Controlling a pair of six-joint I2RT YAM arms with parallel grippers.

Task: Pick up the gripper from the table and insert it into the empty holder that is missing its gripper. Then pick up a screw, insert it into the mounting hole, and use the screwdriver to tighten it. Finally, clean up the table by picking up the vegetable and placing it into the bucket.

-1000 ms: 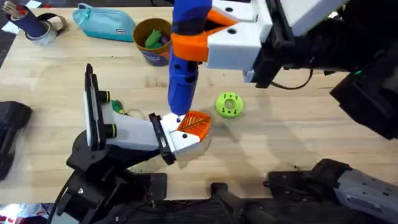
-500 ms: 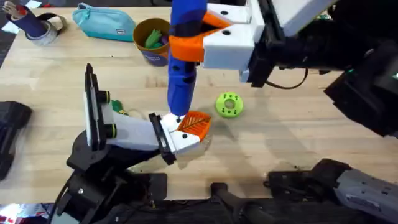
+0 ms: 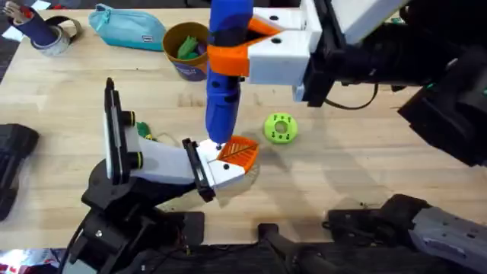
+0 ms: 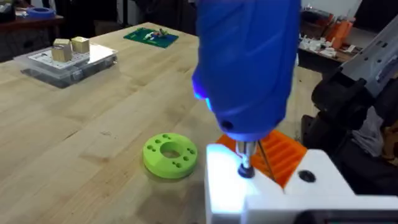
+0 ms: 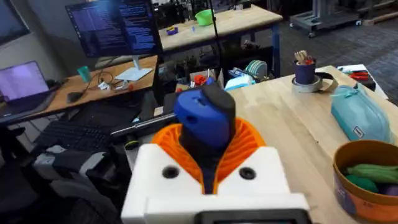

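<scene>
The blue screwdriver [image 3: 224, 84] stands nearly upright, and my right gripper [image 3: 237, 55] is shut on its upper body with white fingers and orange pads. Its thin bit [image 4: 245, 163] presses into a hole on the white holder [image 3: 221, 173] at the end of my left arm. Its small tip light glows on the white face. The orange ribbed gripper [image 3: 239, 152] sits in the holder, right beside the bit. The screw is hidden under the bit. The ochre bucket [image 3: 186, 52] stands at the back with a green vegetable [image 3: 187, 47] inside.
A round green disc [image 3: 280, 128] with holes lies right of the holder. A teal pouch [image 3: 128, 27] and a tape roll [image 3: 52, 36] sit at the back left. In the left wrist view, a clear box [image 4: 65, 59] stands far across the table.
My right gripper and the screwdriver's upper end shifted slightly left. The bit has stayed on the holder.
</scene>
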